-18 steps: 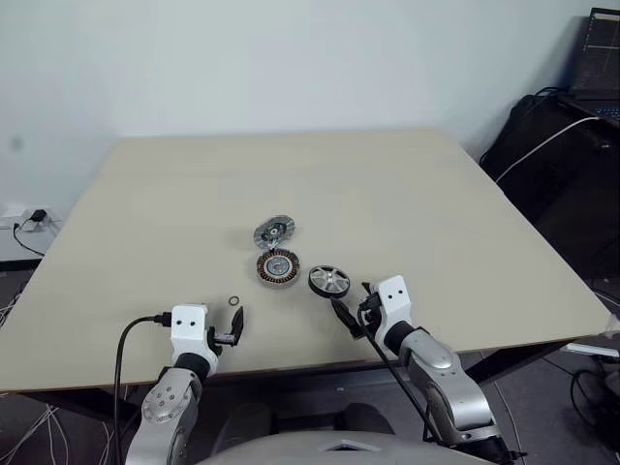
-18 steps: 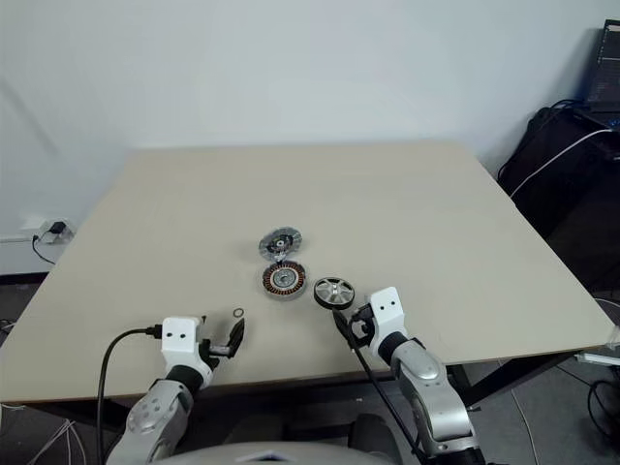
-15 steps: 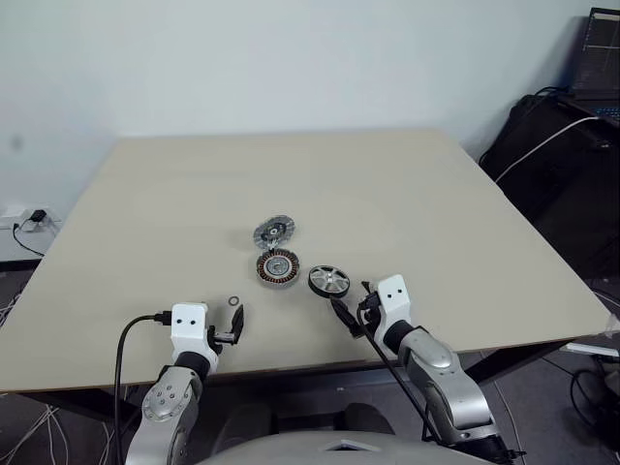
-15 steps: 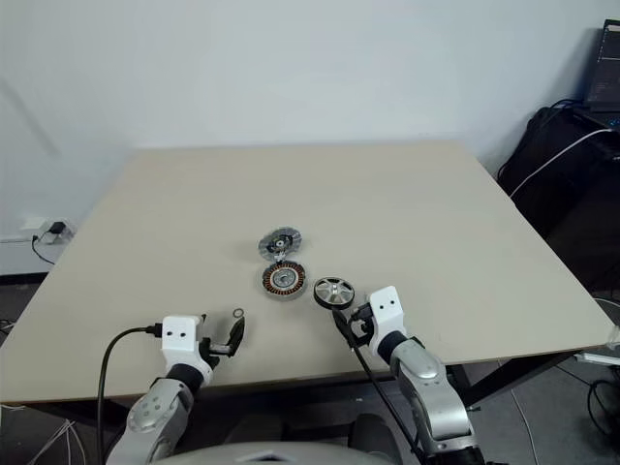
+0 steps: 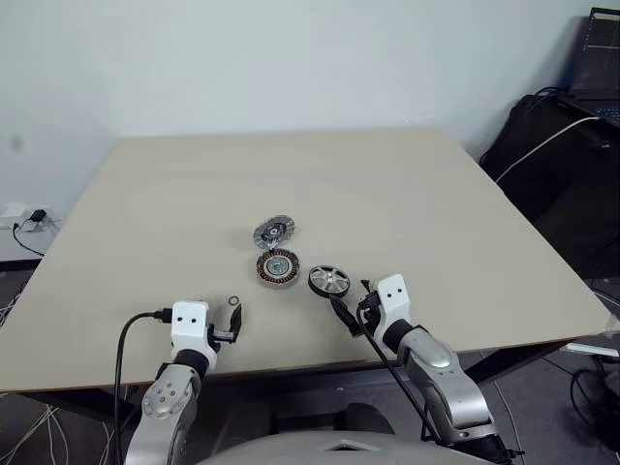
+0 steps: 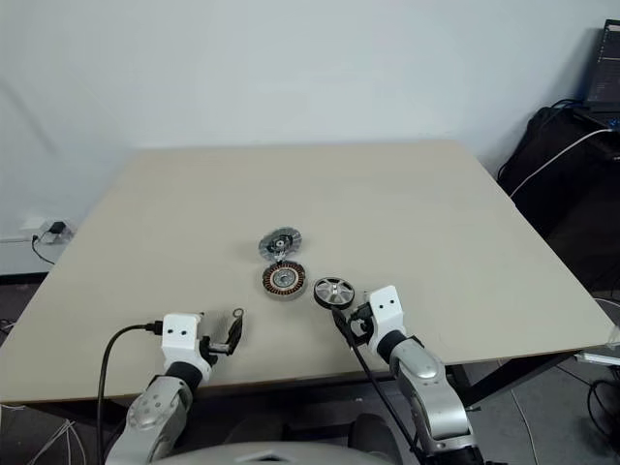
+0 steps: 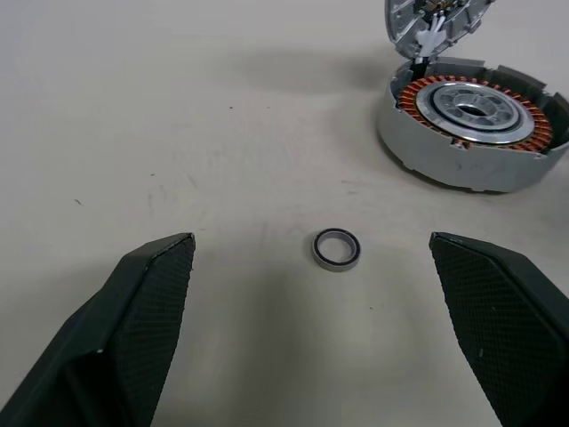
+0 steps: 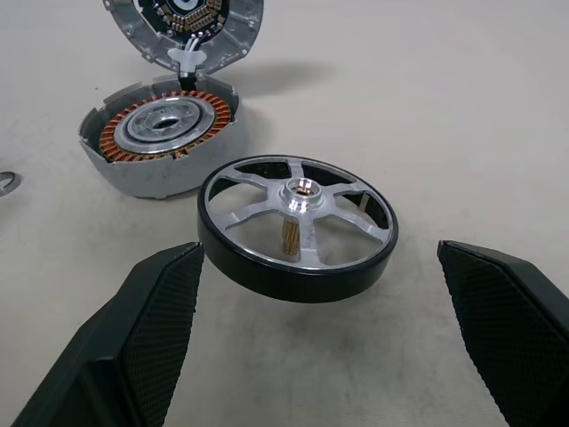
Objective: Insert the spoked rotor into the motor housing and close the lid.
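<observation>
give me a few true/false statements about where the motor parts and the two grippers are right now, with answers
1. The spoked rotor is already seated in the motor housing. False: it lies on the table beside the housing.
2. The lid stands tilted open at the housing's far edge. True.
3. The right gripper is shut on the rotor. False: its fingers stand wide apart on either side of the rotor, apart from it.
4. A small loose ring lies on the table ahead of the left gripper. True.
5. The left gripper holds the small ring. False: its fingers are open and the ring lies free.
</observation>
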